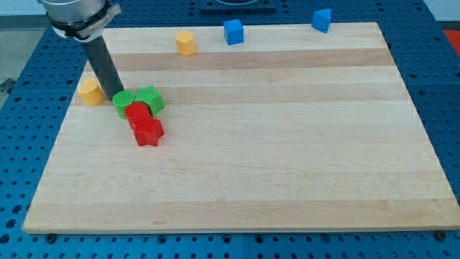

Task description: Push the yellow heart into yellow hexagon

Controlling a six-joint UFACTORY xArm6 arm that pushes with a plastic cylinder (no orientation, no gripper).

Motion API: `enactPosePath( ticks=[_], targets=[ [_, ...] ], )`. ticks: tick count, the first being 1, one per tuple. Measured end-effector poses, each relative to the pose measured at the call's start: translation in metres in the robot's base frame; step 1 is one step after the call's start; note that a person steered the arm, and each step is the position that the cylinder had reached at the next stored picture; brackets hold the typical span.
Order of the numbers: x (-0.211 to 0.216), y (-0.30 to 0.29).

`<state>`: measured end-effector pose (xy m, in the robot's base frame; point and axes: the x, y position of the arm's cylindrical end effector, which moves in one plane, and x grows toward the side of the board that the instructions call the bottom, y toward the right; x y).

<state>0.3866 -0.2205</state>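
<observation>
Small yellow heart-shaped block (90, 92): sits at the view's left edge of the pale wooden board (287, 158), upper-left area. Rounded lobes, matte orange-yellow; its right side is partly hidden behind the dark rod.

Yellow hexagonal block (186, 42): near the board's top edge, up and to the view's right of the heart, well apart from it. Bare wood between the two.

My tip (115, 98): the rod carries no jaws, so nothing opens or closes. Lower end comes down just beside the heart's right side; cannot tell if touching. It stands between the heart and the green cylinder.

Cluster just right of tip: green round cylinder block (123, 103), green star-like block (150, 98), red block of unclear shape (139, 114), red star-shaped block (148, 132). All four packed together, touching or nearly so, running down toward the view's bottom.

Blue cube (233, 32) at top edge, right of hexagon. Blue wedge-like block (321, 20) at top right corner area. Both well apart from the rest.
</observation>
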Motion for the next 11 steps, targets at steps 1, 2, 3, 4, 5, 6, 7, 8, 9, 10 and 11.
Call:
enactPosePath(
  ticks=[1, 2, 3, 4, 5, 6, 7, 8, 9, 10, 11],
  targets=[
    [0.043, -0.030],
    [0.053, -0.038],
    [0.049, -0.072],
    [0.024, -0.076],
    [0.014, -0.076],
    [0.007, -0.052],
    [-0.001, -0.018],
    [-0.001, -0.018],
    [-0.029, -0.001],
    [-0.076, 0.019],
    [-0.079, 0.022]
  ],
)
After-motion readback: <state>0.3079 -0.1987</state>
